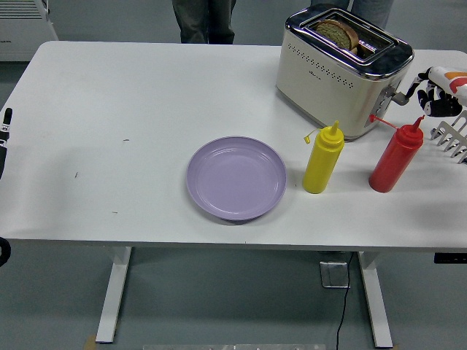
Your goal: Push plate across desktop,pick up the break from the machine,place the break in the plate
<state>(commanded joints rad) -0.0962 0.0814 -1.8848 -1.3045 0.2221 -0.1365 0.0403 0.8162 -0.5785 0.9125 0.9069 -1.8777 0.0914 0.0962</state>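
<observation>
The right hand point(432, 93) comes in from the right edge at the far right of the table, its dark fingers point(425, 86) curled just beside the toaster's side lever point(389, 98); whether they touch or grip the lever cannot be told. The toaster point(340, 70), cream with a chrome top, stands at the far right of the white table point(117, 95), and 1 slice of brown bread point(338, 32) sits low in its slot, only the top edge showing. In front of the toaster stand 2 squeeze bottles, a red one point(396, 156) nearer the hand and a yellow one point(323, 158) to its left, apart from each other. Left of the yellow bottle lies the purple plate point(236, 177), near the table's front edge and bare. The left arm point(4, 138) rests at the left edge; its hand cannot be made out. A person's legs point(206, 20) show beyond the far side
</observation>
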